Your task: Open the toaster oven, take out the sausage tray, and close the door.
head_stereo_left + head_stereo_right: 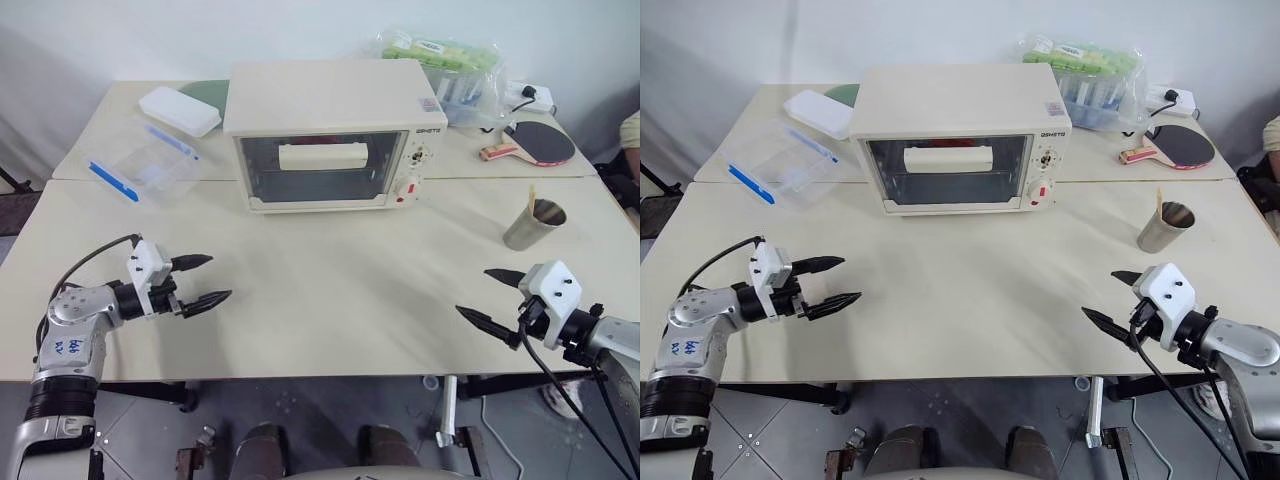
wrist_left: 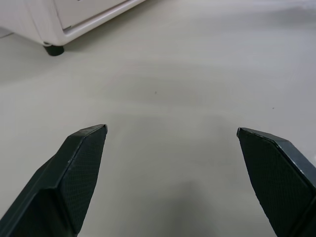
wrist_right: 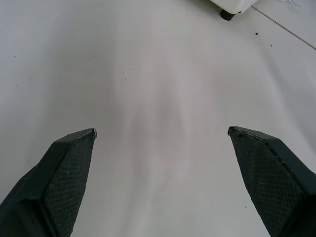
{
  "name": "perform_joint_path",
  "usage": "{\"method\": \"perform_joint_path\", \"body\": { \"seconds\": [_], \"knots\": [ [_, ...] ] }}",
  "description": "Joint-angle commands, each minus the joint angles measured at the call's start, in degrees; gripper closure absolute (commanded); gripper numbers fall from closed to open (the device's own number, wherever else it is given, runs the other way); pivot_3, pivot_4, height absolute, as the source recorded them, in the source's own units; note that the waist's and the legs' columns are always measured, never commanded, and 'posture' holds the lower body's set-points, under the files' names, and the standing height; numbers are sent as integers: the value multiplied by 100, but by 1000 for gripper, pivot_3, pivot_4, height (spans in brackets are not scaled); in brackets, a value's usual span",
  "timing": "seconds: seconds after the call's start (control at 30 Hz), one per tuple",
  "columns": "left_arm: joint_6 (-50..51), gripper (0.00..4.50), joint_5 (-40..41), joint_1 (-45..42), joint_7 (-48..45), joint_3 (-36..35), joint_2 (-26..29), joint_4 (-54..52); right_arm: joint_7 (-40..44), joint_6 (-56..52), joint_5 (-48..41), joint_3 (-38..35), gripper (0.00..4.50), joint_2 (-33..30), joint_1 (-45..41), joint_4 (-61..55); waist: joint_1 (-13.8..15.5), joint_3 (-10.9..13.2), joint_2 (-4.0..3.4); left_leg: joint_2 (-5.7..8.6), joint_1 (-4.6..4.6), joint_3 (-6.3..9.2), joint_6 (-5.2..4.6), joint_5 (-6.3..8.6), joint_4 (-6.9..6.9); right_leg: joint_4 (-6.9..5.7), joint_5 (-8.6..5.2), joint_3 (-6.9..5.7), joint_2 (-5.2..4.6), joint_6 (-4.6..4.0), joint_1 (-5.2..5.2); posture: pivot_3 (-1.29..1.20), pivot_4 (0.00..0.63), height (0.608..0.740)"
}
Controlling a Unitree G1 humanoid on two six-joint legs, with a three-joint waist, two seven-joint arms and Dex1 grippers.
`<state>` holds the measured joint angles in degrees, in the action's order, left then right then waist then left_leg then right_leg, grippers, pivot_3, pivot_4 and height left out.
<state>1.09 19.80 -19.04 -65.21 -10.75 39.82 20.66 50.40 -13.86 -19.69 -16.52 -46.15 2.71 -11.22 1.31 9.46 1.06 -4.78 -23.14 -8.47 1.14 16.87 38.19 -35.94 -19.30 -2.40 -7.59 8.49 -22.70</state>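
Observation:
The cream-white toaster oven [image 1: 325,130] stands at the back middle of the table, its glass door [image 1: 318,168] shut with the wide cream handle [image 1: 322,155] across it. The sausage tray is hidden; the glass shows only a dim interior. My left gripper [image 1: 205,281] hovers open over the table's front left, well short of the oven, nothing between its fingers. My right gripper [image 1: 489,297] is open over the front right, also empty. The oven's lower corner and foot [image 2: 53,49] appear in the left wrist view.
A clear plastic box with blue clips [image 1: 140,160] and a white lid [image 1: 180,110] sit back left. A metal cup with a stick [image 1: 534,223] stands right of the oven. A table-tennis paddle [image 1: 535,142] and a bag of green items [image 1: 455,65] lie at the back right.

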Motion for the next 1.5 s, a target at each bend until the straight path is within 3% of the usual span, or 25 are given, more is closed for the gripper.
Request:
{"method": "perform_joint_path", "body": {
  "seconds": [0.03, 0.3, 0.43, 0.57, 0.9, 1.27, 1.5],
  "knots": [
    [27, 0, 72, -21, -41, -21, 42, -136, -15, -12, -53, -78, 21, -58, -79, -271, -1, 0, 0, 0, 0, 0, 0, 0, 0, 0, 0, -1, 0, 0, 0, 0, 150, 740],
    [498, 0, 351, -359, 435, -296, -80, -188, -157, -1219, -650, 161, 21, -64, -794, -1039, -1, 0, 0, -1, 0, 2, 0, 0, 3, -4, 0, -1, 0, 0, 0, 0, 150, 740],
    [505, 0, 625, -529, 442, -448, -205, -232, -314, -2227, -1038, 812, 21, 150, -1797, -1272, -7, 0, 0, -2, 0, 3, 0, 0, 3, -4, 0, -4, 0, 0, -1, 0, 150, 740],
    [371, 0, 830, -548, 410, -573, -357, -311, -370, -2514, -958, 1492, 21, 677, -3087, -634, -61, 0, 0, -4, -1, 1, 0, 0, 2, -6, 0, -13, 0, 0, -5, 0, 150, 740],
    [417, 0, 1110, -378, 650, -800, -556, -793, 63, -1261, -16, 2168, 21, 1519, -5429, 2138, -161, 1, 1, -5, -8, -2, 0, 0, -2, -7, 0, -53, -15, -1, -12, 0, 150, 740],
    [334, 0, 1276, -344, 1075, -1155, -638, -1108, 807, -219, 470, 2354, 21, 2115, -6529, 3868, -344, 2, -1, -8, -6, -6, 2, 2, -10, -9, 0, -91, -26, -1, -16, 0, 150, 740],
    [581, 0, 1443, -219, 1348, -1298, -571, -1526, 1206, -135, 533, 2333, 21, 2308, -6883, 4113, -447, 2, -2, -6, -7, -5, 3, 2, -15, -16, 0, -128, -43, -1, -21, 0, 150, 740]
  ]
}}
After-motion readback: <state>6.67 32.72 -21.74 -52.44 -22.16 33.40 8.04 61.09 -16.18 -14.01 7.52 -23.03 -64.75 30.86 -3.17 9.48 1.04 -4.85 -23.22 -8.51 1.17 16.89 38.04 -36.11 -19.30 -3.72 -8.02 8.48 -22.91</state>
